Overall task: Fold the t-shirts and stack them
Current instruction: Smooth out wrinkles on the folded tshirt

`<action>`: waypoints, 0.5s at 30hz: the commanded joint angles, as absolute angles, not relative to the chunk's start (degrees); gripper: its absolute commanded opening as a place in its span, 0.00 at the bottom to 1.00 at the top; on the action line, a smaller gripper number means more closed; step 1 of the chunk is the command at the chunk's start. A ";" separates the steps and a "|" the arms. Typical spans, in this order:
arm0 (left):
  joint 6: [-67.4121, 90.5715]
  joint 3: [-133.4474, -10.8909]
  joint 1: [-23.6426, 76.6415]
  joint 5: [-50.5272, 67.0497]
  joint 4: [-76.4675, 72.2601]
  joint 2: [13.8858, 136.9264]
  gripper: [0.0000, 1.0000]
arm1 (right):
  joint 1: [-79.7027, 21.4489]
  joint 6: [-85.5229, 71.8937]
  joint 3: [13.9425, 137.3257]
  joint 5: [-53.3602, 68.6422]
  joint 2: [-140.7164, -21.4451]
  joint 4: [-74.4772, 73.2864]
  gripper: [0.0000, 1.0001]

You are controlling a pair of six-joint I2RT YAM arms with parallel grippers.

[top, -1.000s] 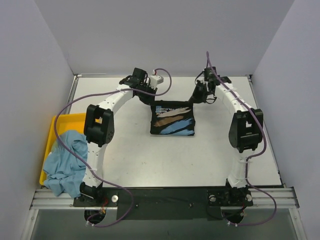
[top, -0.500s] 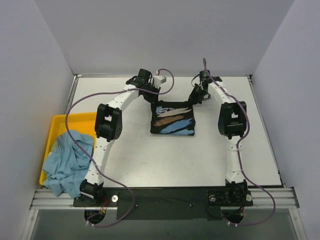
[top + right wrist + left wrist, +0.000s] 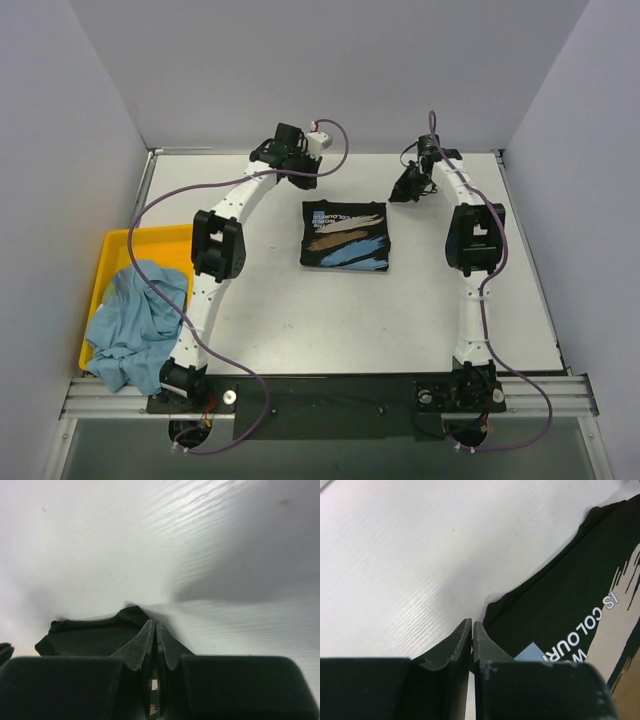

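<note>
The black t-shirt [image 3: 345, 236] lies folded in a flat rectangle at the table's middle, its printed side up. It shows in the left wrist view [image 3: 560, 605] and in the right wrist view [image 3: 90, 636]. My left gripper [image 3: 303, 180] is shut and empty, just off the shirt's far left corner, with its tips [image 3: 471, 625] beside the cloth edge. My right gripper [image 3: 403, 192] is shut and empty, just off the far right corner [image 3: 153, 625]. The light blue t-shirt [image 3: 135, 325] lies crumpled over the yellow tray at the near left.
The yellow tray [image 3: 112, 250] sits at the table's left edge, partly under the blue shirt. Grey walls enclose the table on the left, back and right. Purple cables loop off both arms.
Both grippers have drawn back from the black shirt's far corners, the left toward the back, the right toward the right. The shirt stays flat where it lay.
</note>
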State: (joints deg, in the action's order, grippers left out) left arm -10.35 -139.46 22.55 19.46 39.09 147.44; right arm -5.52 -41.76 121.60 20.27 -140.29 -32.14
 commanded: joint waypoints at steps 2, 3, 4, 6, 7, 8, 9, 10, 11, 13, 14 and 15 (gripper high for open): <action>-11.16 -138.97 21.97 20.29 39.37 138.63 0.16 | -3.07 -35.44 120.69 18.02 -130.18 -35.59 0.00; -10.99 -135.04 22.06 21.52 39.37 137.47 0.16 | -3.60 -34.46 119.19 18.02 -127.64 -35.60 0.00; -10.81 -132.83 22.50 23.62 39.20 134.85 0.15 | -3.86 -32.89 115.18 17.93 -126.05 -35.42 0.00; -10.38 -124.31 23.28 27.05 38.15 130.81 0.13 | -5.27 -30.34 109.11 18.10 -122.18 -35.16 0.00; -9.94 -118.71 23.55 27.59 36.40 129.30 0.13 | -6.40 -29.71 107.16 18.11 -119.99 -34.98 0.00; -8.63 -116.39 24.08 28.82 34.99 127.29 0.13 | -7.02 -28.92 103.05 18.63 -118.23 -34.20 0.00; -7.66 -111.93 24.26 29.35 33.24 126.22 0.12 | -8.08 -28.74 100.75 19.07 -117.43 -33.32 0.00; -7.12 -108.84 24.61 30.49 32.53 124.99 0.12 | -8.61 -28.65 97.16 20.03 -116.20 -31.74 0.00; -6.25 -107.76 24.70 31.02 31.82 124.63 0.12 | -9.74 -28.74 93.64 21.26 -115.76 -30.68 0.00; -5.02 -105.30 24.70 31.64 30.77 124.45 0.11 | -10.98 -29.09 89.93 21.53 -115.40 -28.92 0.00; -4.66 -103.64 24.70 31.03 30.07 124.63 0.11 | -11.33 -29.35 88.96 21.45 -115.75 -28.31 0.00; -4.31 -103.01 24.70 29.20 28.84 124.72 0.09 | -11.34 -29.79 87.29 20.92 -116.01 -28.04 0.00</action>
State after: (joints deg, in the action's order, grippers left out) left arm -7.44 -106.43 24.67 28.03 35.11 126.85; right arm -9.91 -30.72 93.65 20.08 -114.69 -29.47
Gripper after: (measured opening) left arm 0.114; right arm 0.001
